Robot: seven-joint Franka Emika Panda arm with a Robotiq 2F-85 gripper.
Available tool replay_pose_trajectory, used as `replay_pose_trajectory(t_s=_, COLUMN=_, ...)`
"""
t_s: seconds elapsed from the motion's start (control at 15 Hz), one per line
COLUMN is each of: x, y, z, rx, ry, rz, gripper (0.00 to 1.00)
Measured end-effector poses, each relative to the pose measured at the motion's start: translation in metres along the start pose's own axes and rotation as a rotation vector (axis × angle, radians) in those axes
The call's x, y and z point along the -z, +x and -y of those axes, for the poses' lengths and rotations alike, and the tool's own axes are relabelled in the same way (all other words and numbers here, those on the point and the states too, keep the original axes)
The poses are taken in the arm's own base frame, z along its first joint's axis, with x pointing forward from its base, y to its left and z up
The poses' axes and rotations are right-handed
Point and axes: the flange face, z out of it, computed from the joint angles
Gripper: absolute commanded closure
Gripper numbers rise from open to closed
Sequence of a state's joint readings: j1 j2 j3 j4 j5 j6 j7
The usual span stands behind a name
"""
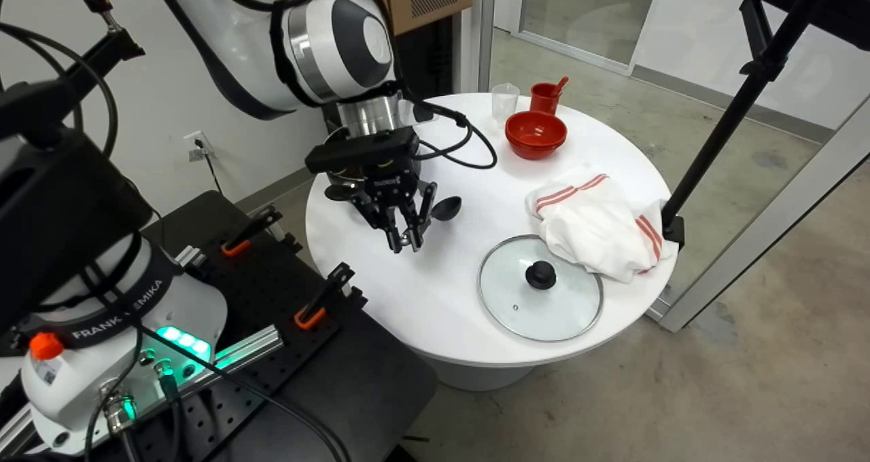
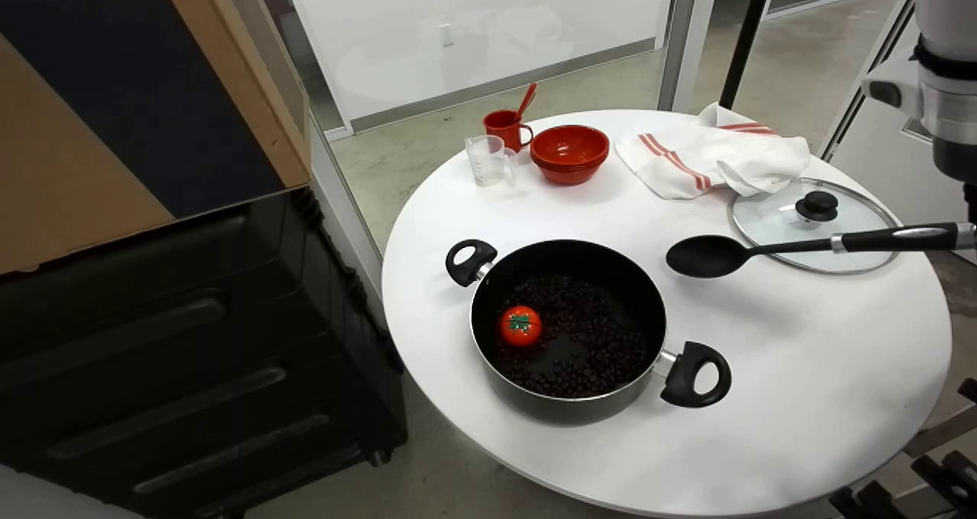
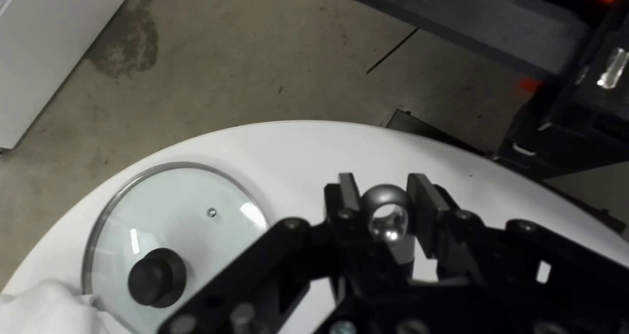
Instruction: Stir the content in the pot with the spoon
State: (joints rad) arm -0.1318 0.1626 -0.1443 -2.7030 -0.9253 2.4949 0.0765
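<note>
The black pot (image 2: 569, 408) stands on the round white table, its two loop handles sticking out. Its content is a red tomato (image 2: 521, 326) on the pot's left side and many small dark bean-like bits (image 2: 580, 351). In an exterior view the arm hides most of the pot. My gripper (image 1: 406, 244) is shut on the handle end of the black spoon (image 2: 706, 256); in the wrist view the handle's ringed tip (image 3: 385, 194) sits between the fingers of the gripper (image 3: 383, 204). The spoon lies nearly level above the table, its bowl beside the pot and apart from it.
A glass lid (image 1: 503, 292) with a black knob lies on the table, partly under a white red-striped towel (image 1: 598, 224). Stacked red bowls (image 2: 570, 153), a red mug (image 2: 504, 127) and a clear measuring cup (image 2: 487, 160) stand at the far edge.
</note>
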Motion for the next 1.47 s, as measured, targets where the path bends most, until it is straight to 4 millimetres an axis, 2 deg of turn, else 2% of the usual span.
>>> replay_pose_trajectory(t_s=0.2, x=-0.008, y=0.004, z=0.003, rx=0.031, ry=0.108, rz=0.019, gripper=0.93)
replay_pose_trajectory(t_s=0.4, x=-0.009, y=0.015, z=-0.002, rx=0.031, ry=0.156, rz=0.015, gripper=0.93)
replay_pose_trajectory(t_s=0.87, x=-0.014, y=0.051, z=-0.041, rx=-0.005, ry=0.080, rz=-0.056, gripper=0.93)
replay_pose_trajectory(t_s=1.13, x=-0.043, y=0.069, z=-0.057, rx=-0.026, ry=0.045, rz=-0.049, gripper=0.93)
replay_pose_trajectory(t_s=1.47, x=-0.086, y=0.083, z=-0.047, rx=-0.044, ry=0.108, rz=0.027, gripper=0.93)
